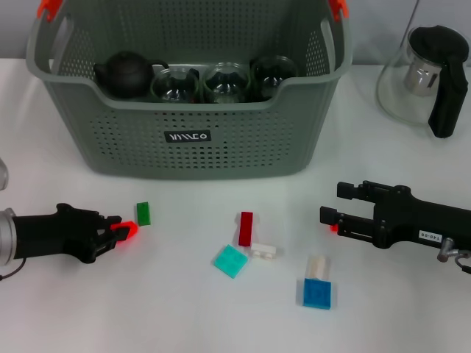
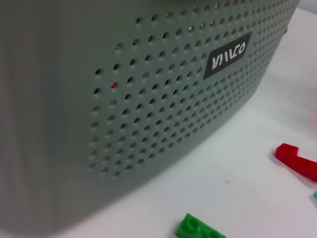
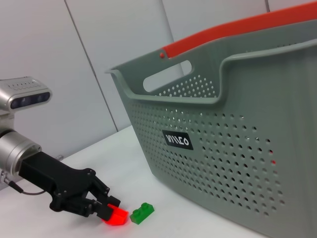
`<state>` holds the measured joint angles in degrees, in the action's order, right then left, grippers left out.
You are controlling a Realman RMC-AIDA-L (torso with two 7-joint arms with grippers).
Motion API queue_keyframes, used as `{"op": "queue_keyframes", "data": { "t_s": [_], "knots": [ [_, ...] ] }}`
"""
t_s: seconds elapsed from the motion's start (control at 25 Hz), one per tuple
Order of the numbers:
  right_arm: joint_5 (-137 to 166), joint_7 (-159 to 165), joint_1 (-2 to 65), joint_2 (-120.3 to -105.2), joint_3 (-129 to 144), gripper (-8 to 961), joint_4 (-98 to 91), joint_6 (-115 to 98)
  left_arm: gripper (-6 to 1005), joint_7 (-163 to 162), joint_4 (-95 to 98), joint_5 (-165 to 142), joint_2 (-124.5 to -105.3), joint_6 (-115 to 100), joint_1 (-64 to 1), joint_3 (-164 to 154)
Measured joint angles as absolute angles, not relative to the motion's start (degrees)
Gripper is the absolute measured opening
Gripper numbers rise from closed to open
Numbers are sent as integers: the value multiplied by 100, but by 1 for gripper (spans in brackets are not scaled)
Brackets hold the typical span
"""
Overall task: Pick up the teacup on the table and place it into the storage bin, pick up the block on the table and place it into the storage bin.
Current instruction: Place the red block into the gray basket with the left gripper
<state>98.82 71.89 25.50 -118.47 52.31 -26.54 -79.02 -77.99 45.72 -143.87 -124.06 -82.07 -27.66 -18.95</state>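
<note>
Storage bin [image 1: 191,140]: small black label [image 1: 187,136] on the front wall, white stylised lettering. In the head view it reads roughly "VIVICO"; the exact letters cannot be told. The same label [image 2: 229,55] shows slanted in the left wrist view, and again [image 3: 178,140] in the right wrist view, reading about "VIVLCO".

Right arm: small white sticker [image 1: 429,236] on the black housing, dark printed characters, something like "140-05"; too small to read with certainty.

No other legible text, numbers or signs.
</note>
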Motion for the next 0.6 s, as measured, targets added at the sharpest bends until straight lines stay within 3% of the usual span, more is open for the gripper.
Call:
{"op": "queue_keyframes", "data": {
  "t_s": [0.28, 0.4, 0.44, 0.6],
  "knots": [
    [9888, 7189, 2548, -11839, 5230, 712, -2654, -7901, 193, -8077, 4863, -14234, -12333, -8932, -2761, -1817],
    [9888, 7189, 2549, -11839, 5229, 711, -2654, -7901, 202, -8391, 4991, -13898, -12164, -9813, -2837, -1770],
    [9888, 7188, 2549, -11839, 5230, 711, -2654, -7901, 206, -8810, 5064, -13613, -12022, -10401, -3002, -1693],
    [9888, 7186, 2556, -11840, 5229, 712, -2655, -7901, 218, -9814, 5187, -13231, -11859, -10845, -3382, -1633]
  ]
}}
